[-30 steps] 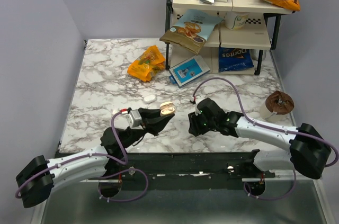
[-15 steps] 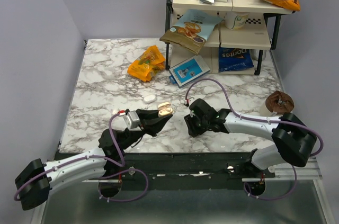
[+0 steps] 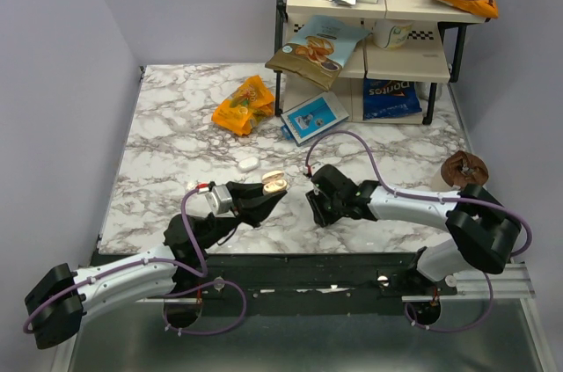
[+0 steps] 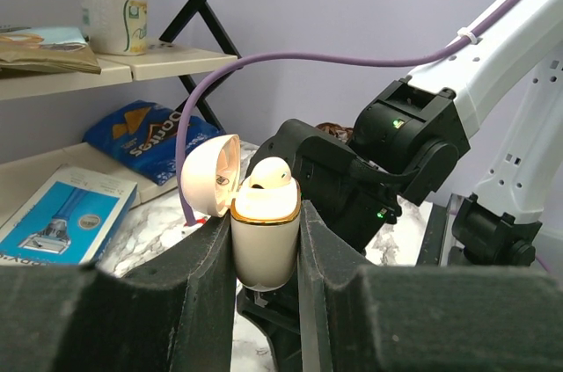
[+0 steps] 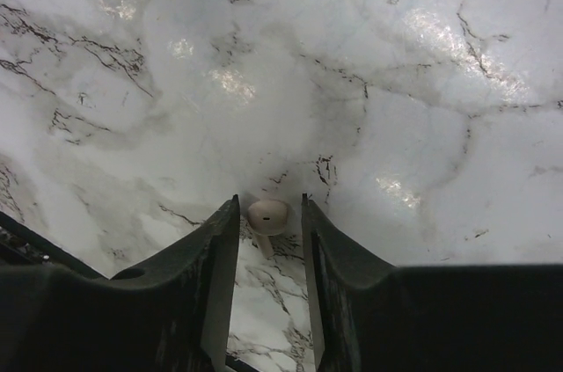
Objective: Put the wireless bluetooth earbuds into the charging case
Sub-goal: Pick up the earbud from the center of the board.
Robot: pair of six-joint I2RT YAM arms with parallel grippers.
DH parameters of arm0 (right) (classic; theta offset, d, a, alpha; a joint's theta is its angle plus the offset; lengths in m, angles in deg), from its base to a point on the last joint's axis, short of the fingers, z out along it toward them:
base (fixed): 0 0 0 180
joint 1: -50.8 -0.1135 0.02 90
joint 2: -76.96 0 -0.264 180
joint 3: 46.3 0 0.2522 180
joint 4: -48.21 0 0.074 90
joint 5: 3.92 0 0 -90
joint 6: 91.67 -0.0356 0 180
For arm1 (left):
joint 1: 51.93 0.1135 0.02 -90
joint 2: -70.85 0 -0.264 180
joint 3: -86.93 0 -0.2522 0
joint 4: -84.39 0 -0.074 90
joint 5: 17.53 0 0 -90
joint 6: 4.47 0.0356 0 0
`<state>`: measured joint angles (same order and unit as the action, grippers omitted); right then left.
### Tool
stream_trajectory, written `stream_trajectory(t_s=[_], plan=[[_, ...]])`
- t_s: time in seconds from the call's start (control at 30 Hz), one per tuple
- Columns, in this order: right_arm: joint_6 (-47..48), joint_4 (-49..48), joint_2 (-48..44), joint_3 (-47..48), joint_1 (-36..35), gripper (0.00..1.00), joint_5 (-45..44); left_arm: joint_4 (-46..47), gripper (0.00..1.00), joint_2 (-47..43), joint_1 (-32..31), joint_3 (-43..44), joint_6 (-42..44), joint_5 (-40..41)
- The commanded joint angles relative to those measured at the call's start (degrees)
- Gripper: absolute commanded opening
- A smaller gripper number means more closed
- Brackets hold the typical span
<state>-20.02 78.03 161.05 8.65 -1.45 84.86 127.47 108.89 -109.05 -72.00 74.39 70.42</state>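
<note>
My left gripper point(image 3: 269, 191) is shut on the cream charging case point(image 4: 264, 244) and holds it upright above the table's near middle. Its lid point(image 4: 208, 175) stands open to the left, and one earbud point(image 4: 269, 173) sits in the case. The case also shows in the top view point(image 3: 276, 182). My right gripper point(image 5: 270, 207) points down at the marble table point(image 5: 396, 82), just right of the case. A second cream earbud point(image 5: 267, 215) lies on the table between its fingertips, with a thin gap on each side. The jaws stand narrowly open around it.
A small white oval object point(image 3: 247, 162) lies on the table behind the case. An orange snack bag point(image 3: 243, 105) and a blue packet point(image 3: 313, 116) lie further back. A shelf rack point(image 3: 378, 29) with snacks stands at back right. A brown round object point(image 3: 464, 170) is at right.
My right gripper has moved a little left toward the case and down to the table. My left gripper with the case has barely moved.
</note>
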Motion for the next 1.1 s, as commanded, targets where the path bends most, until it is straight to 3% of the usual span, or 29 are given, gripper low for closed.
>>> stream_trajectory(t_s=[0.0, 0.6, 0.87, 1.07], plan=[[-2.47, -0.23, 2.39, 0.65, -0.66, 0.39, -2.04, 0.38, 0.00, -0.51, -0.27, -0.63, 0.06, 0.73], [-12.84, -3.21, -0.24, -1.11, 1.01, 0.16, -3.80, -0.06, 0.00, -1.04, -0.45, -0.81, -0.90, 0.73], [-16.98, -4.63, -4.55, -2.16, 3.82, 0.15, -11.09, 0.29, 0.00, -0.78, -0.62, -0.72, -0.99, 1.16], [-20.85, -9.90, -3.25, -4.54, 11.28, 0.17, -10.04, 0.55, 0.00, -0.34, -0.71, -0.90, -0.99, 1.60]])
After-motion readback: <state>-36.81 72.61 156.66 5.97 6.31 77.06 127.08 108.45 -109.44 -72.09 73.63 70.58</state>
